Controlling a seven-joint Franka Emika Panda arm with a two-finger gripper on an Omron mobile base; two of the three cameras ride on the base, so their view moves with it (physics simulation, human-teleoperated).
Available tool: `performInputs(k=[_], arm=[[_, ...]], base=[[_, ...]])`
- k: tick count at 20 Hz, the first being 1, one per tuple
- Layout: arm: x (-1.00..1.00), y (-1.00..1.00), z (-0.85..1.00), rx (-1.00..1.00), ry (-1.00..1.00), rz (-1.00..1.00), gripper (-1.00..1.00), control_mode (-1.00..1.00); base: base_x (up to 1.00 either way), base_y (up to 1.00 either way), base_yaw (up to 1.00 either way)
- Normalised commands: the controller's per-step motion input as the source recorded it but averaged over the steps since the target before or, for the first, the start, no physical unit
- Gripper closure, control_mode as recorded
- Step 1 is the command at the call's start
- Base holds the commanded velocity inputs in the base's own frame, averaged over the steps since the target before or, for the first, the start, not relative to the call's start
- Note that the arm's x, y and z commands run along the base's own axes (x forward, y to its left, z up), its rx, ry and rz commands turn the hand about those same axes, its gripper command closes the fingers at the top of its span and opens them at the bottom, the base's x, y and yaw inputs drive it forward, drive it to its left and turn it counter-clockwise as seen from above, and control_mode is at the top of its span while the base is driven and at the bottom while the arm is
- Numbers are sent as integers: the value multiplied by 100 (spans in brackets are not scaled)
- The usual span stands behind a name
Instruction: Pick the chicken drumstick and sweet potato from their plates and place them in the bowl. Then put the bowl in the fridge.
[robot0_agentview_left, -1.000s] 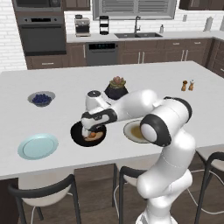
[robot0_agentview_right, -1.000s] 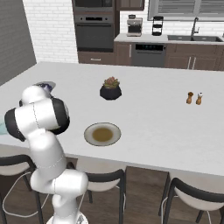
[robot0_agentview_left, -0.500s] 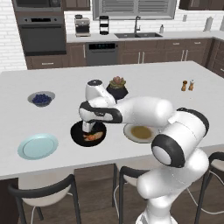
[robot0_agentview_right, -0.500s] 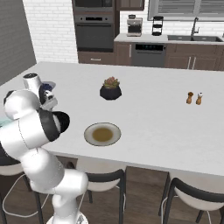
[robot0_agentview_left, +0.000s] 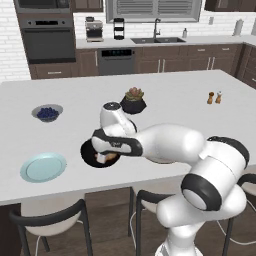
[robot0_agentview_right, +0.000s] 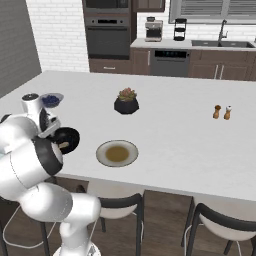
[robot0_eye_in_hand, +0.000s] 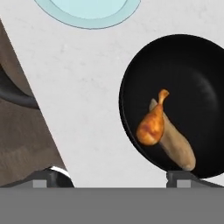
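Counts, placed against black bowl (robot0_eye_in_hand: 175, 105):
- One black bowl on island counter (robot0_agentview_left: 165, 95).
- One drumstick (robot0_eye_in_hand: 152, 122) inside bowl, lying on one sweet potato (robot0_eye_in_hand: 177, 146), also inside.
- Two plates: blue one (robot0_agentview_left: 43, 166) just beside bowl toward counter's end, beige one (robot0_agentview_right: 117, 153) just beside bowl on other side.
- One small bowl of blueberries (robot0_agentview_left: 47, 113) behind bowl, apart from it.
- One potted succulent (robot0_agentview_left: 133, 101) behind bowl.
- Two shakers (robot0_agentview_left: 214, 97) far across counter from bowl, side by side.
- Three stools (robot0_agentview_left: 47, 220) below counter edge nearest bowl.
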Motion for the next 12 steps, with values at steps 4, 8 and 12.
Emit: performInputs(k=[4,8,12], arm=[[45,0,-16,0,0,1,-100,-100],[27,37,-12,-1,1,0,-100,-100],[0,41,-22,-3,0,0,-100,-100]], base=[[0,0,0],[0,0,0],[0,0,0]])
